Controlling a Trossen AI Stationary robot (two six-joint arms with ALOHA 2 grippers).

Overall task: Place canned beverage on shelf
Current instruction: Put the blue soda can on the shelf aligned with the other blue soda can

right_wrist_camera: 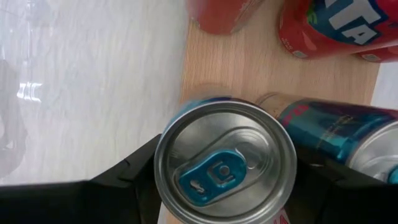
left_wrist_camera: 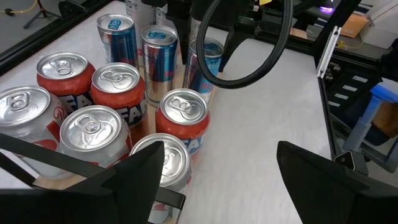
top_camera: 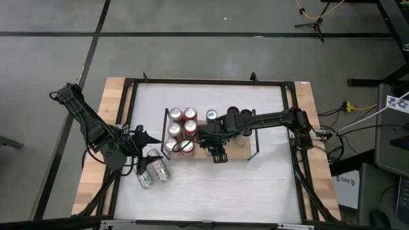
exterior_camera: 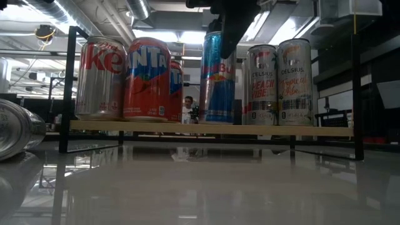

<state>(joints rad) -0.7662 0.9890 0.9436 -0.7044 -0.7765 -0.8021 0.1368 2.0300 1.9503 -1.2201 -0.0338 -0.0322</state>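
- Placing step: the right gripper (right_wrist_camera: 224, 186) stands over the shelf (top_camera: 238, 153), its fingers closed around a blue can (right_wrist_camera: 225, 167) just under the rim.
- In the low view this blue can (exterior_camera: 219, 78) looks upright on the shelf board (exterior_camera: 206, 129), between the red cans and the two pale ones; whether it fully rests there I cannot tell for sure.
- Next move, as I judge it: open the fingers and lift straight up, without tipping the can.
- In the way: another blue can (right_wrist_camera: 339, 127) stands just beside it, and red cans (top_camera: 182, 124) crowd the shelf's left part, so there is little room for sideways motion.
- The left gripper (top_camera: 142, 150) waits open off the shelf's left end, near two cans (top_camera: 153, 169) lying on the white surface (top_camera: 211, 191), still to be shelved.
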